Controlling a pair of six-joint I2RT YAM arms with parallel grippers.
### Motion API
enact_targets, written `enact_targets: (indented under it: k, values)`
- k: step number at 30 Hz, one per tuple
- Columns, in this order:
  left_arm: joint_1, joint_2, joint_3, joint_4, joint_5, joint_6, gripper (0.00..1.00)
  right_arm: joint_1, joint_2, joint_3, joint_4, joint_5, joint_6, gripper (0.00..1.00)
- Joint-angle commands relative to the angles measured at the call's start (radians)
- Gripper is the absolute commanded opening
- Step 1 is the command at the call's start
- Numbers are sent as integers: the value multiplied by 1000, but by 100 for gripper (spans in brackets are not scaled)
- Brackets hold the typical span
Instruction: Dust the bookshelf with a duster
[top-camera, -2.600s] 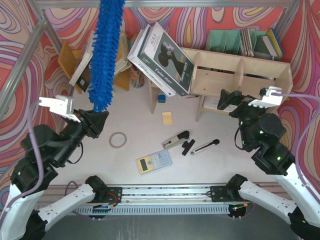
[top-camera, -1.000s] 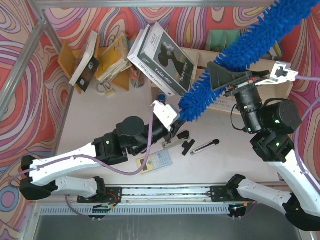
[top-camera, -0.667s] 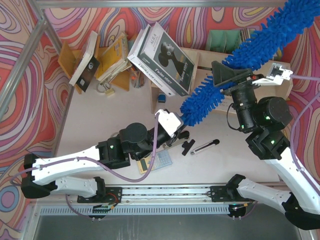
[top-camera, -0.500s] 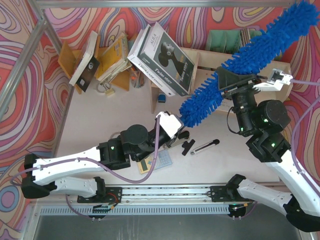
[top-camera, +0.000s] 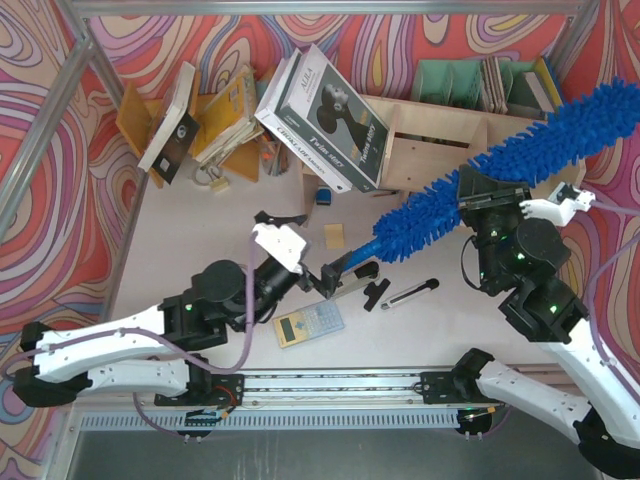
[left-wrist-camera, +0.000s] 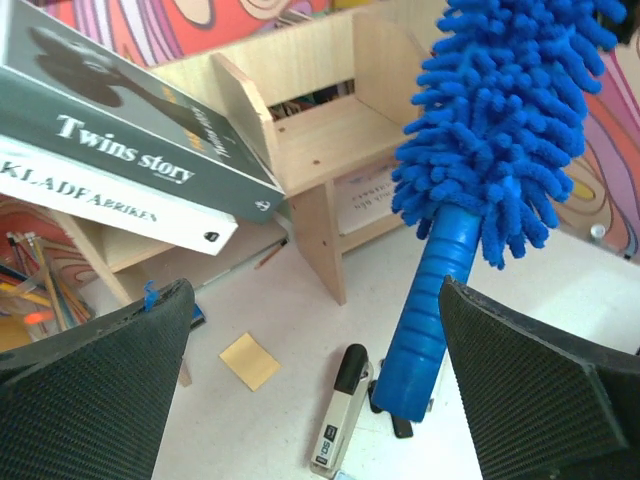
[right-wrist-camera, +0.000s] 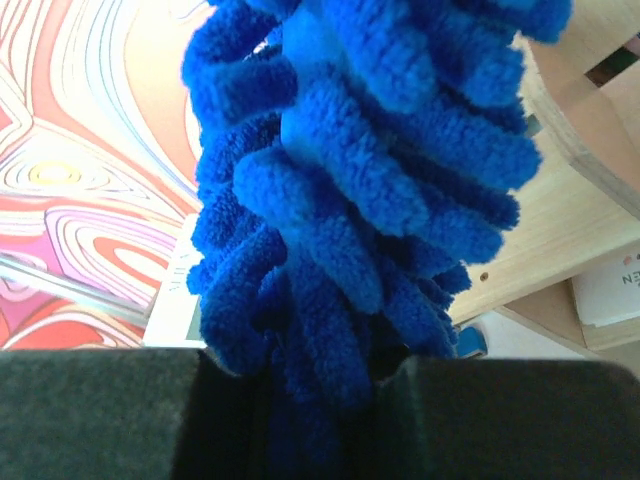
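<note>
1. Currently the right hand (top-camera: 492, 190) is clenched on the fluffy head of the duster (top-camera: 545, 140), roughly midway along it. Blue chenille fills the gap between its pads in the right wrist view.
2. Duster lies on a diagonal. Its slim handle is high over the middle of the worktop (top-camera: 200, 220), and the head rises to the right edge of the top view, crossing in front of the bookshelf (top-camera: 440, 125). Contact between head and shelf boards: cannot tell.
3. Left hand (left-wrist-camera: 315, 300) is released, pads wide apart. The duster handle stands between them, nearer the pad on the right of the left wrist view, touching neither.
4. Handle end is high above the stapler (top-camera: 350, 280). A yellow sticky note (top-camera: 334, 236) lies near it, and a calculator (top-camera: 308, 323) lies nearer the arm bases.
5. "Twins story" book (left-wrist-camera: 130, 140) sits tilted at the bookshelf's left end.
</note>
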Motion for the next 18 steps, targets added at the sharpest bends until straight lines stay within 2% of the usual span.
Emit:
enact_targets:
  k: [1,8,12,18]
  values:
    - [-1,-76,-39,53,-76,-15,98,-4,-16,3,-57,98,156,7]
    - [0,-187,-95,133,-303,-20,98,-4,-70,-67,-274,179,474,7]
    - [1,-255,-158,193,-350,-3,98,-4,-93,-97,-368,217,606,6]
    - [1,-302,-206,197,-401,-3,98,-4,-95,-115,-522,278,769,8]
